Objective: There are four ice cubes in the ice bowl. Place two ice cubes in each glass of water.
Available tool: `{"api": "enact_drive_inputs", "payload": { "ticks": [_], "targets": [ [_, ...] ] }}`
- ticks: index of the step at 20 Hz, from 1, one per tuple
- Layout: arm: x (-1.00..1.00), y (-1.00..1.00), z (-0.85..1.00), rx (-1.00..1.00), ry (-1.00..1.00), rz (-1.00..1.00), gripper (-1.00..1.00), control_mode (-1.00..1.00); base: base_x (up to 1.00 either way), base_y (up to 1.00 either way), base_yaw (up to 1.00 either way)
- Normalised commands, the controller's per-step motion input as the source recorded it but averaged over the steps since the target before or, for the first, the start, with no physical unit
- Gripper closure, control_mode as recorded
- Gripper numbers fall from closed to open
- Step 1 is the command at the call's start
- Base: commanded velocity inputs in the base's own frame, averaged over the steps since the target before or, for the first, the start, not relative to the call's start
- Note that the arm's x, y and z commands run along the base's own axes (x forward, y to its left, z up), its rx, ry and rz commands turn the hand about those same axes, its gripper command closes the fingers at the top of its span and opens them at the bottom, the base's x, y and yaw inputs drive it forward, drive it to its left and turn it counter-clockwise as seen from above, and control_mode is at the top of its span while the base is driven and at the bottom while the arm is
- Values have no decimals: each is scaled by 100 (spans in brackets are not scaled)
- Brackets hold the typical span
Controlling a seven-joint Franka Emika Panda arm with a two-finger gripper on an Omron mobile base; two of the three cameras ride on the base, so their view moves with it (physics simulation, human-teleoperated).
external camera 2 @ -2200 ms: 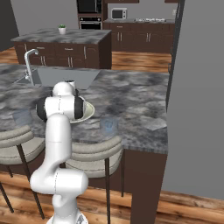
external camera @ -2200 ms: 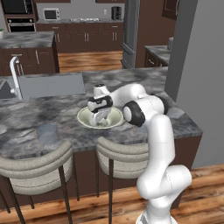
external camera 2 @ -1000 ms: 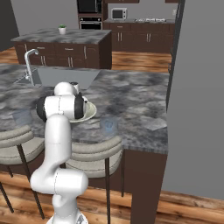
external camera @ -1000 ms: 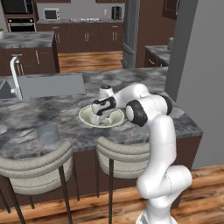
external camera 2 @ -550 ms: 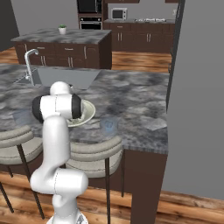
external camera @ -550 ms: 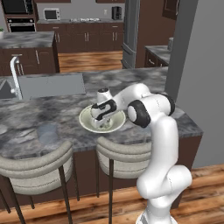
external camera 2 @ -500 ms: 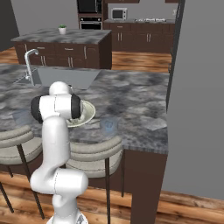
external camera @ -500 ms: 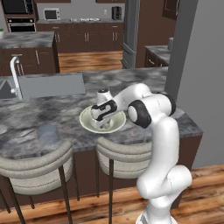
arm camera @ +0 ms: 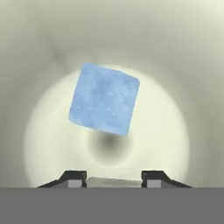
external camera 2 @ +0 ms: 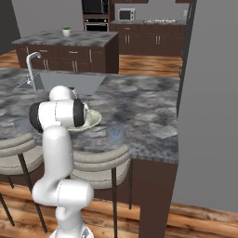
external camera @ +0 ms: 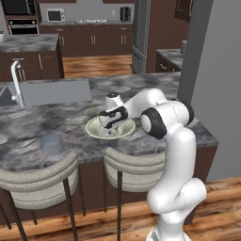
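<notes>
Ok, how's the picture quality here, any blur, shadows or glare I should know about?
Hand view: the ice cube is sharp, the ice bowl soft, with a dark blurry shadow beneath. Left base view: the glass is faint against the counter. Right base view: the other glass is equally hard to see. No glare.

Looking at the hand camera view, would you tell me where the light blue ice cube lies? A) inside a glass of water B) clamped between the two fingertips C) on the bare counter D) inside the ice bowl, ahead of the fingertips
D: the ice cube lies on the pale inside of the ice bowl, above the gripper in that view, apart from its fingertips.
</notes>
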Motion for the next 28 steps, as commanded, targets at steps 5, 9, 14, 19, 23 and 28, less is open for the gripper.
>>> {"api": "enact_drive_inputs", "payload": {
  "ticks": [5,9,14,19,23,28],
  "targets": [
    [17,2,100,0,-3,-14,100,-100,0,0,0],
    [-65,21,100,2,-26,-4,100,-100,0,0,0],
    [-100,17,100,19,-40,-6,100,-100,0,0,0],
    [-78,0,43,33,-18,-1,100,-100,0,0,0],
    [-29,84,15,0,0,0,100,-100,0,0,0],
    [0,100,78,1,22,4,100,-100,0,0,0]
  ]
}}
